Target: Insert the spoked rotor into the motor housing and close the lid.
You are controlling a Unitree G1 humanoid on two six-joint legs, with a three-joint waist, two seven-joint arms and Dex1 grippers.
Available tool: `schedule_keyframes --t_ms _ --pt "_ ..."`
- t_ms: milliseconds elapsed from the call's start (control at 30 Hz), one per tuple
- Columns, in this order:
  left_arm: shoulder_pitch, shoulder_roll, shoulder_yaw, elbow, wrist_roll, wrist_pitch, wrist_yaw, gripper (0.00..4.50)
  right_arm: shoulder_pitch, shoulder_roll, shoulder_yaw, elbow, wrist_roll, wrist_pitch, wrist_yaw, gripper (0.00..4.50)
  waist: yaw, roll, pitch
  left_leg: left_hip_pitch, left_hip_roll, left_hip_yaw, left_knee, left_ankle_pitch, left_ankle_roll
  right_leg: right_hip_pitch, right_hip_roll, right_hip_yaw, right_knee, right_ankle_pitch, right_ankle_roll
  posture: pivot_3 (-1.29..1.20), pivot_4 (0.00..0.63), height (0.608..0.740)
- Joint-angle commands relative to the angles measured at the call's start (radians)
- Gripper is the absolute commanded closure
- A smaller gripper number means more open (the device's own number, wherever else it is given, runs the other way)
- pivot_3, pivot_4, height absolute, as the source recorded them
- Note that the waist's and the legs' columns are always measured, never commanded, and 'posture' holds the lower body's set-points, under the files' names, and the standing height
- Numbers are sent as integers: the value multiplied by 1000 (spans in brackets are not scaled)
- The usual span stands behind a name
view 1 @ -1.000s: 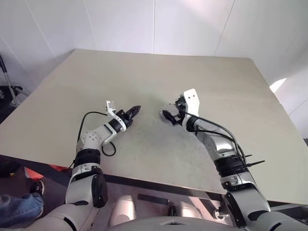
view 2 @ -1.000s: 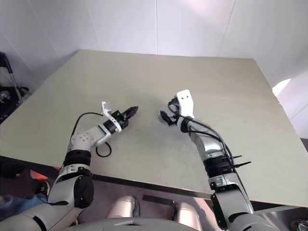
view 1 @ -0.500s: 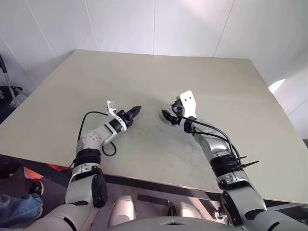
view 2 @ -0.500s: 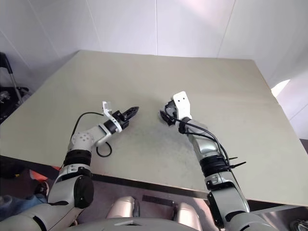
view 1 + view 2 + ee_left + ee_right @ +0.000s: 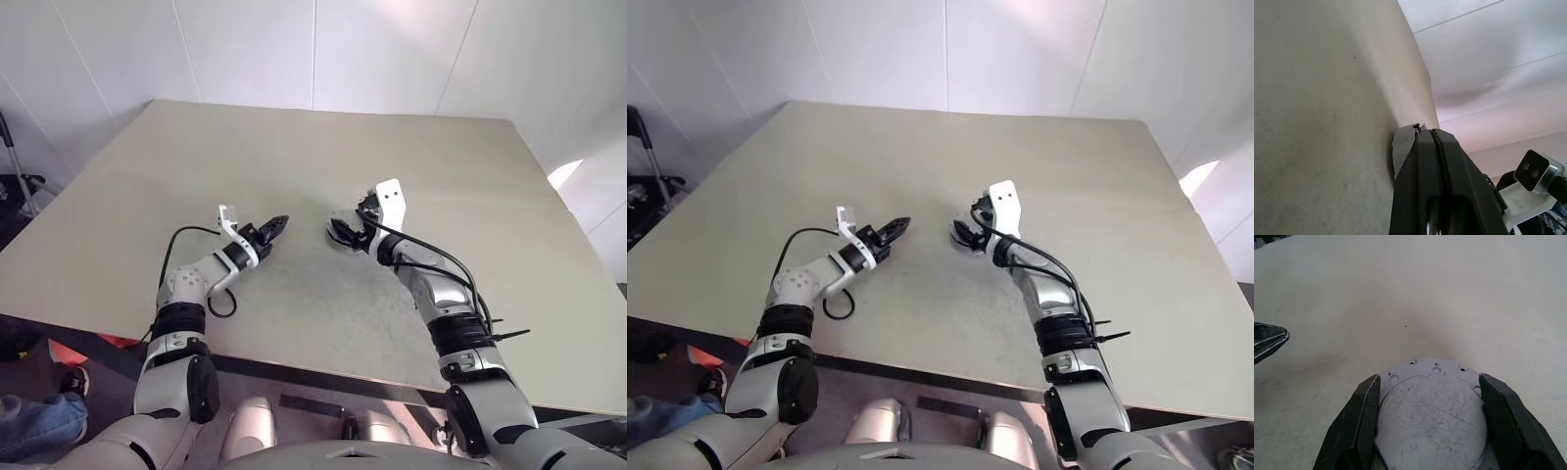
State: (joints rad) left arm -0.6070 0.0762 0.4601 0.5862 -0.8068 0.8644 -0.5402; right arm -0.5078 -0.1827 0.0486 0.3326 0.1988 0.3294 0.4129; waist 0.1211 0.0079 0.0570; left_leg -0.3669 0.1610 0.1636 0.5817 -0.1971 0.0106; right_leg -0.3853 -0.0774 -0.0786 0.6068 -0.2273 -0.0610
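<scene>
Mid-table, right of centre: my right claw, fingers pressed on both sides of a grey scratched metal disc, holding it; left of it, apart, my left claw, clamped shut, empty.

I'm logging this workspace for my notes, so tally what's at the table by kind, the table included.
Black two-finger grippers: 2, the left gripper and the right gripper
Grey round metal disc: 1
Beige table: 1
Total: 4
</scene>
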Motion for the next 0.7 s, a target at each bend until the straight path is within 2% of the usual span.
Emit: schedule_keyframes --t_ms 33,333,700 --pt "-11 3 -4 -21 -12 -6 -8 4500 -33 1 6 -4 -28 -42 1 1423 0 0 0 0 0 0 0 0 0 0 0 0 0 0 0 0 0 740" --pt "2 -1 -7 -34 -14 1 -4 4500 -23 17 26 37 -90 -79 -26 1423 -1 0 0 0 0 0 0 -1 -3 0 0 0 0 0 0 0 0 740" --pt "10 -9 -22 -40 -12 5 -3 4500 -52 35 -2 57 -97 -93 -85 1423 -1 0 0 2 0 0 0 -1 -3 1 0 0 0 1 -1 0 0 740"
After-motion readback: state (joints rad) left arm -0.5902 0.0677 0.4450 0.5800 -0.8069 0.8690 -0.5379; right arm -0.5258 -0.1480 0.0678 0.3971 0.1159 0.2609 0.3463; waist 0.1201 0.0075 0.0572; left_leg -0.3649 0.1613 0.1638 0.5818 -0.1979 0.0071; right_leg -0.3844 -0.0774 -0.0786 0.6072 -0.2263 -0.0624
